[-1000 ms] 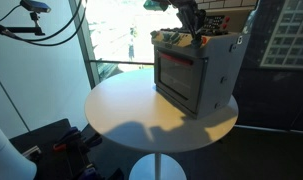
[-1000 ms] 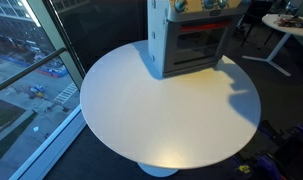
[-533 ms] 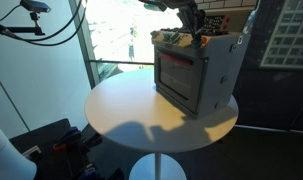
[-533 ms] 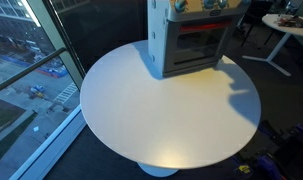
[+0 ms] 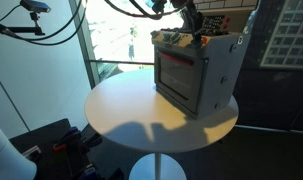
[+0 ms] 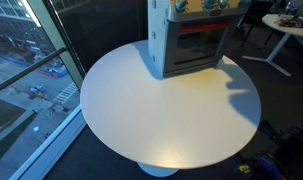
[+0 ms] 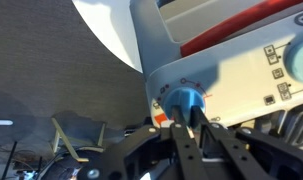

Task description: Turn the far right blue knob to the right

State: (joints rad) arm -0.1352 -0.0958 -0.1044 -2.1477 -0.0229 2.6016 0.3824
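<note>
- The blue knob (image 7: 183, 99) sits on the white control panel along the top front of the oven (image 5: 196, 70), ringed by red marks.
- The hand (image 7: 188, 116) is clamped on the knob, with a dark finger pressed to either side.
- In an exterior view the oven (image 6: 191, 45) stands at the far edge of the round white worktop (image 6: 141, 110).
</note>
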